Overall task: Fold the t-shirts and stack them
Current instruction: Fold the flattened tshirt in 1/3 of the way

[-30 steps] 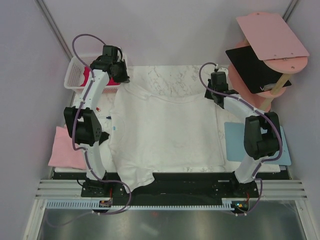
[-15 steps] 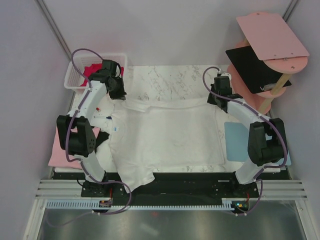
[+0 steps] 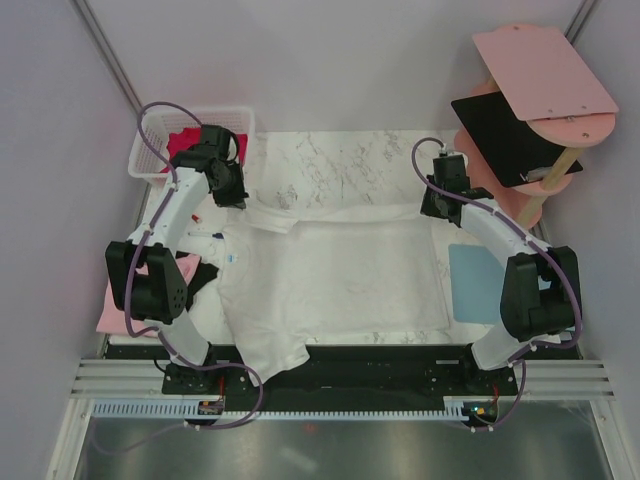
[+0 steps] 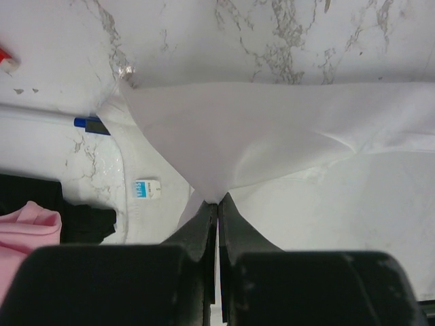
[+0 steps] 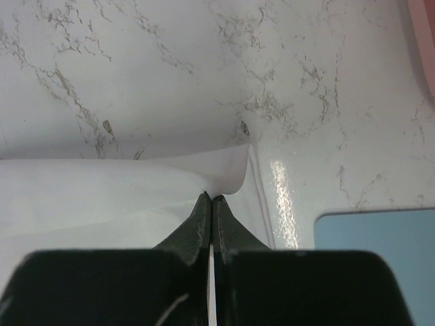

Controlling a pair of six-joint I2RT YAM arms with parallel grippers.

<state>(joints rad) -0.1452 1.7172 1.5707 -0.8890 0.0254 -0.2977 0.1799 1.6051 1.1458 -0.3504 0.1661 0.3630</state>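
The large white t-shirt (image 3: 330, 275) lies spread on the marble table, its far part doubled toward me along a fold. My left gripper (image 3: 236, 196) is shut on the shirt's far left corner (image 4: 204, 149), held above the cloth. My right gripper (image 3: 432, 205) is shut on the far right corner (image 5: 228, 170). A light pink shirt (image 3: 122, 310) and a black shirt (image 3: 196, 275) lie at the table's left edge; both show in the left wrist view, pink (image 4: 24, 231) and black (image 4: 81, 221). A magenta-red shirt (image 3: 185, 140) sits in the basket.
A white basket (image 3: 145, 150) stands at the far left. A light-blue mat (image 3: 478, 285) lies at the right, also seen in the right wrist view (image 5: 380, 234). Pink shelf boards (image 3: 540, 70) with a black board (image 3: 510, 135) stand at the far right.
Both grippers have pulled the shirt's far edge toward me, doubling it over the body. More bare marble shows at the far side.
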